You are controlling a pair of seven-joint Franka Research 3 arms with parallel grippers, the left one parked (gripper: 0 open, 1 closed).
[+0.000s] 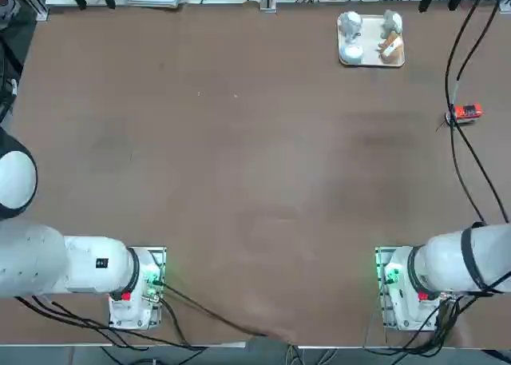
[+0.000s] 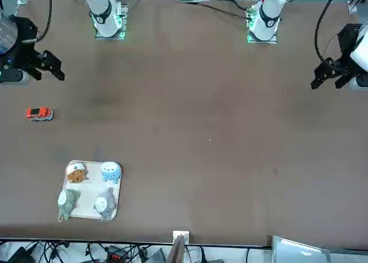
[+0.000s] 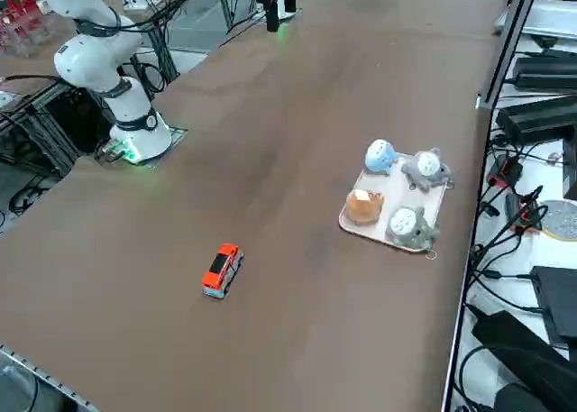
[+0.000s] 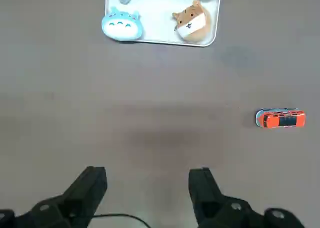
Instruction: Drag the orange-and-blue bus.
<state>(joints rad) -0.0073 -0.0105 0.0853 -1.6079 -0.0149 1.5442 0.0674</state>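
The orange-and-blue bus (image 1: 467,112) is a tiny red-orange toy lying alone on the brown table near its right edge; it also shows in the front view (image 2: 39,114), the side view (image 3: 222,270) and the wrist view (image 4: 280,118). My right gripper (image 4: 147,188) hangs high above the table, open, with nothing between its black fingers (image 4: 94,184). In the front view the gripper (image 2: 52,67) sits above and on the robot's side of the bus, well clear of it.
A white tray (image 1: 372,60) with several small animal figurines stands at the far side, left of the bus, also seen as the tray (image 3: 353,224) in the side view. A black cable (image 1: 457,141) crosses the top view over the bus area. Brown tabletop (image 1: 239,181) spreads wide to the left.
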